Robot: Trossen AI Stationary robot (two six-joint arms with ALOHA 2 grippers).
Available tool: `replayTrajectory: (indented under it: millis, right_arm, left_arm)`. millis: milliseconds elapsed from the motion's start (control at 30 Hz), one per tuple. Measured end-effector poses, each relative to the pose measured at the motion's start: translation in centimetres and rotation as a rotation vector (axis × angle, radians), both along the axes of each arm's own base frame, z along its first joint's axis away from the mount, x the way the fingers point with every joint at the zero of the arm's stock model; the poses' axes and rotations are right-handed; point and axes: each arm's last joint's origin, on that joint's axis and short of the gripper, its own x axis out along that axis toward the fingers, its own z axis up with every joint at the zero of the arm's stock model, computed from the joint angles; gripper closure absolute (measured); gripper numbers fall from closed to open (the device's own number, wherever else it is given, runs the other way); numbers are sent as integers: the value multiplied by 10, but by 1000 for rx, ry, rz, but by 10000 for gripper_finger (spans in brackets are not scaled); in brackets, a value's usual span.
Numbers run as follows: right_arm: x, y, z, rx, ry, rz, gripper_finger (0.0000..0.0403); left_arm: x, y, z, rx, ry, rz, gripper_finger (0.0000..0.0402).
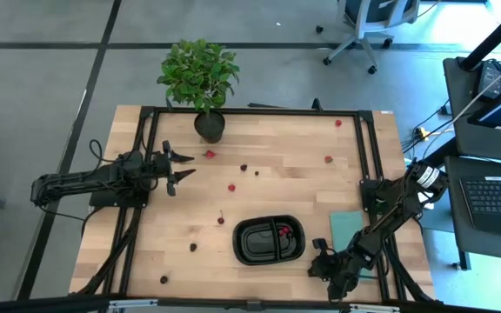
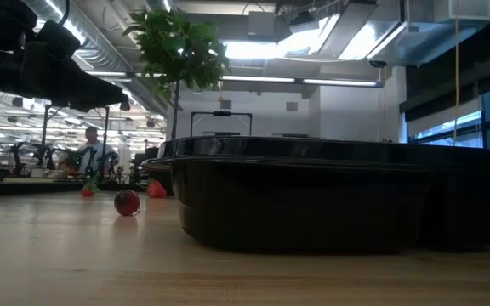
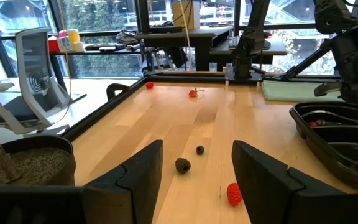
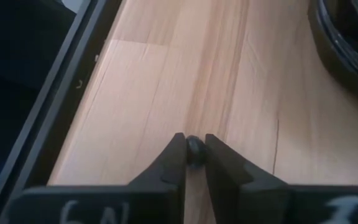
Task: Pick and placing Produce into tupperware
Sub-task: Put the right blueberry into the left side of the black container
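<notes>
Meanwhile, right pincer [image 4: 194, 152] pinches 1 dark berry [image 4: 195, 151]; left pincer [image 3: 196, 171] spread.

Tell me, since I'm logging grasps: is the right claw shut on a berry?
Shut: in the right wrist view the right claw pinches a dark berry between its fingertips.

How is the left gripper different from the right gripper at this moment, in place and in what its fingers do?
The left gripper hangs beside the potted plant at the table's far left; the right gripper sits at the near edge, right of the black tupperware. The left gripper's fingers stand wide open and empty; the right gripper's fingers pinch a small dark berry. Both are dark and two-fingered.
</notes>
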Motion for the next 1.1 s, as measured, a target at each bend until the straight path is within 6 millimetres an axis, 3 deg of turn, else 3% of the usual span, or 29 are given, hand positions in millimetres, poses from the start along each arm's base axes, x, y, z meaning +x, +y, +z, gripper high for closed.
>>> replayTrajectory:
  millis: [200,567,767,1100]
  right_arm:
    - [3,4,8,9,-3,29,353]
    - [22,4,65,16,-77,34,355]
    - [46,-15,90,-55,-58,-13,356]
    - [93,-57,105,-138,-143,66,356]
  left_arm:
    - [0,0,0,-3,-1,0,215]
    - [0,0,0,-4,-1,1,215]
    - [0,0,0,-4,-1,0,215]
    - [0,0,0,-5,0,0,215]
